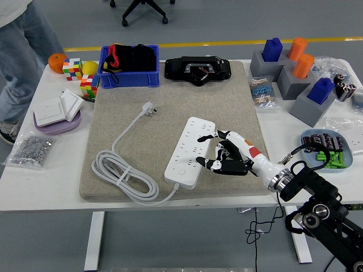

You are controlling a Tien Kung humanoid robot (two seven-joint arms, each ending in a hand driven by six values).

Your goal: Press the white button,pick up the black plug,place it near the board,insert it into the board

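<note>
Right robot hand (227,158) over black plug (234,161) — beside board (190,151)

Your right hand (227,158) has its fingers curled over the black plug, just right of the white rectangular power strip (190,151) on the grey felt mat (170,107) covering the counter (34,164).

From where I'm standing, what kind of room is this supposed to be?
Most likely a robotics test lab, not a home. A white table carries a grey mat and practice items: a power strip, puzzle cubes and wall switches. A robot hand reaches over the mat, and the floor has a yellow line.
</note>
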